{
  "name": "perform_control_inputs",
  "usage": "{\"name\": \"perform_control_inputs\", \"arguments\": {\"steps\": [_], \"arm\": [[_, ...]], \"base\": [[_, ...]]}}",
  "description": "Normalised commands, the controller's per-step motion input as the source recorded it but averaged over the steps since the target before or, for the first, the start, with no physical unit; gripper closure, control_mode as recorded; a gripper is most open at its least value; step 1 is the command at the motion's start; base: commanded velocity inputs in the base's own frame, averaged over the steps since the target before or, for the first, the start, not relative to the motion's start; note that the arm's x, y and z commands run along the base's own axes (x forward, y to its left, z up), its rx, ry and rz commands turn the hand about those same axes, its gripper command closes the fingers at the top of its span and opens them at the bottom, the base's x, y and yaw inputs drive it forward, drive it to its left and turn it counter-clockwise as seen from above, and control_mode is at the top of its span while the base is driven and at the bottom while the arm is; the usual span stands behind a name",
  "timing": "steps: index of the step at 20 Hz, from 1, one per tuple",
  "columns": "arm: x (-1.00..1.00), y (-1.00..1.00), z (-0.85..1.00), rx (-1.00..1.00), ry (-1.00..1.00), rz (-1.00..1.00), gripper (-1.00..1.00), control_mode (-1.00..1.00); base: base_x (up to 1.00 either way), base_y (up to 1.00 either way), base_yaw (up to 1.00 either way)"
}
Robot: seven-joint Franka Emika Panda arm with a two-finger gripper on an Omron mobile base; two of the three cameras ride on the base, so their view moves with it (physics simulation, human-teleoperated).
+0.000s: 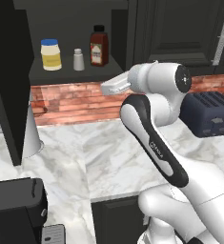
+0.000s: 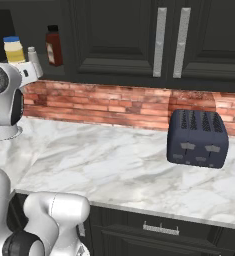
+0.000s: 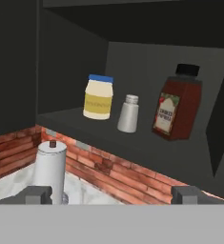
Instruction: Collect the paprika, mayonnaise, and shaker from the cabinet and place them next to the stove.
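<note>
The dark cabinet (image 3: 147,52) stands open, with three things in a row on its shelf. Leftmost is the mayonnaise (image 3: 98,96) (image 1: 51,54) (image 2: 14,49), a pale-yellow jar with a blue lid. The small grey-white shaker (image 3: 128,113) (image 1: 78,59) (image 2: 33,54) stands in the middle. The paprika (image 3: 178,102) (image 1: 99,45) (image 2: 53,46), a red-brown bottle with a black cap, is on the right. My gripper (image 3: 112,194) is open and holds nothing. It hangs in front of the shelf and a little below it, apart from all three. The stove is out of view.
A white paper-towel roll (image 3: 50,169) (image 1: 31,136) stands on the marble counter (image 1: 108,157) under the shelf. The open cabinet door (image 1: 8,71) hangs at the left. A dark toaster (image 1: 209,113) (image 2: 197,137) sits to the right against the brick backsplash (image 2: 119,105).
</note>
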Motion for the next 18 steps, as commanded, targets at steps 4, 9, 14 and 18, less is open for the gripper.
{"name": "perform_control_inputs", "arguments": {"steps": [4, 9, 14, 18], "arm": [[0.0, 0.0, 0.0, 0.0, 0.0, 0.0, -1.0, -1.0], [-0.03, -0.02, 0.01, 0.01, -0.03, 0.0, -1.0, -1.0], [-0.01, 0.0, 0.16, 0.03, -0.05, 0.0, -1.0, -1.0], [0.07, 0.12, 0.15, 0.02, -0.01, 0.0, -1.0, -1.0]], "base": [[0.0, 0.0, 0.0], [0.0, 0.0, 0.0], [0.0, 0.0, 0.0], [0.0, 0.0, 0.0]]}}
